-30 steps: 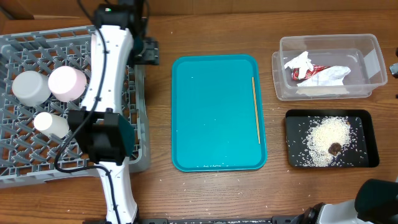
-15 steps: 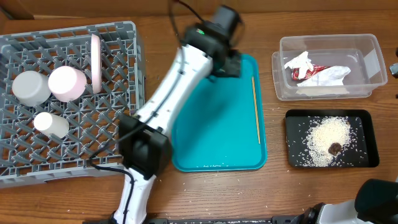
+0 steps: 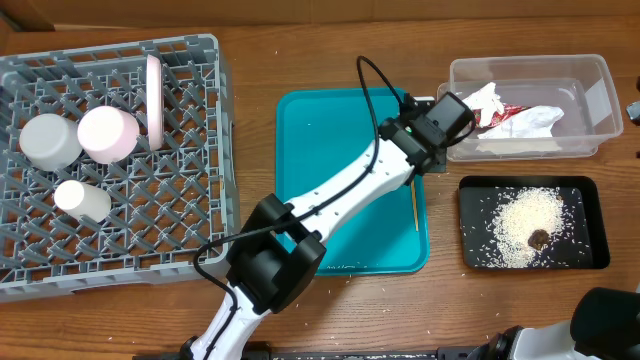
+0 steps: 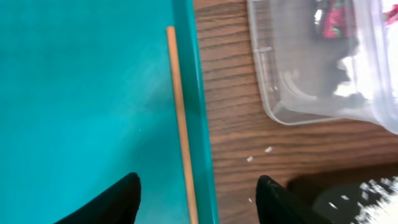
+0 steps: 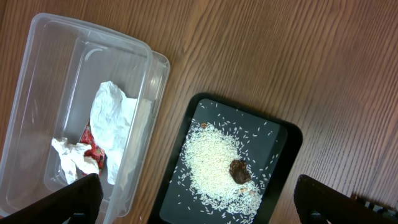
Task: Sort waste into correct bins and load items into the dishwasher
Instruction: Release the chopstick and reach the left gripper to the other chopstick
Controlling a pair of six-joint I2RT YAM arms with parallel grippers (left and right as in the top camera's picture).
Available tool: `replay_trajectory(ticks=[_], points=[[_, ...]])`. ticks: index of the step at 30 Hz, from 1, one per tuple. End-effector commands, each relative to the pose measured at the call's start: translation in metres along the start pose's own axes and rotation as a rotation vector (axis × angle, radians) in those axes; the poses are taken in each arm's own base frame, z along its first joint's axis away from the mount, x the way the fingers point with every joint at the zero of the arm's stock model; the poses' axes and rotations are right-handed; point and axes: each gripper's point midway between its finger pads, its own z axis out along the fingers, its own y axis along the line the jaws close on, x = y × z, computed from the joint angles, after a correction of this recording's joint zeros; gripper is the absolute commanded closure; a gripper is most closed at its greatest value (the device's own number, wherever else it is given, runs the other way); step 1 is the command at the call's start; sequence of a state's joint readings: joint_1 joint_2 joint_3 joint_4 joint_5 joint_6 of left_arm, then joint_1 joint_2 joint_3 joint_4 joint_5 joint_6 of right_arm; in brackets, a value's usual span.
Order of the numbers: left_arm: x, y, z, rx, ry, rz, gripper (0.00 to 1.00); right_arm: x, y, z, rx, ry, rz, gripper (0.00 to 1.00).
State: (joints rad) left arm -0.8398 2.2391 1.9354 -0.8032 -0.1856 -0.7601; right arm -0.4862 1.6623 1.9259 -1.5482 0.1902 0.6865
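A wooden chopstick (image 3: 415, 205) lies along the right edge of the teal tray (image 3: 340, 180). My left gripper (image 3: 440, 125) hovers over the stick's upper end. In the left wrist view the chopstick (image 4: 180, 124) runs between my open, empty left jaws (image 4: 198, 193), just inside the tray's rim (image 4: 202, 124). The grey dish rack (image 3: 180, 200) holds a pink plate (image 3: 153, 88) on edge, a pink cup (image 3: 107, 133) and two white cups (image 3: 45, 140). My right gripper (image 5: 199, 199) is open and empty, high above the black tray of rice (image 5: 227, 168).
A clear bin (image 3: 590, 95) with crumpled wrappers stands at the back right, close to my left gripper; it also shows in the left wrist view (image 4: 292, 93). The black tray with rice (image 3: 585, 200) sits in front of it. Rice grains lie scattered on the wood.
My left arm has swung from the dish rack rightward across the teal tray to its right edge. The pink plate now stands in the rack. The right arm has not moved.
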Motion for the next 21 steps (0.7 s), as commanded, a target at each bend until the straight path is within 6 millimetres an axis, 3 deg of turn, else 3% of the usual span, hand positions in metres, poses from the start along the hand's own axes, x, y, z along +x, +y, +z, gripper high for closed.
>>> replay_trajectory(ticks=[1, 7, 14, 21], points=[[-0.001, 0.026, 0.025, -0.113, -0.019, 0.004, 0.36, -0.006, 0.001, -0.005, -0.007, -0.025, 0.002, 0.0], [0.005, 0.031, 0.051, -0.096, 0.022, 0.022, 0.37, -0.006, 0.001, -0.005, -0.007, -0.025, 0.002, 0.0], [0.01, 0.033, 0.066, -0.106, 0.027, -0.001, 0.41, -0.006, 0.001, -0.005, -0.007, -0.025, 0.002, 0.0], [0.032, 0.042, 0.094, -0.139, 0.083, 0.013, 0.41, -0.006, 0.001, -0.005, -0.007, -0.025, 0.002, 0.0]])
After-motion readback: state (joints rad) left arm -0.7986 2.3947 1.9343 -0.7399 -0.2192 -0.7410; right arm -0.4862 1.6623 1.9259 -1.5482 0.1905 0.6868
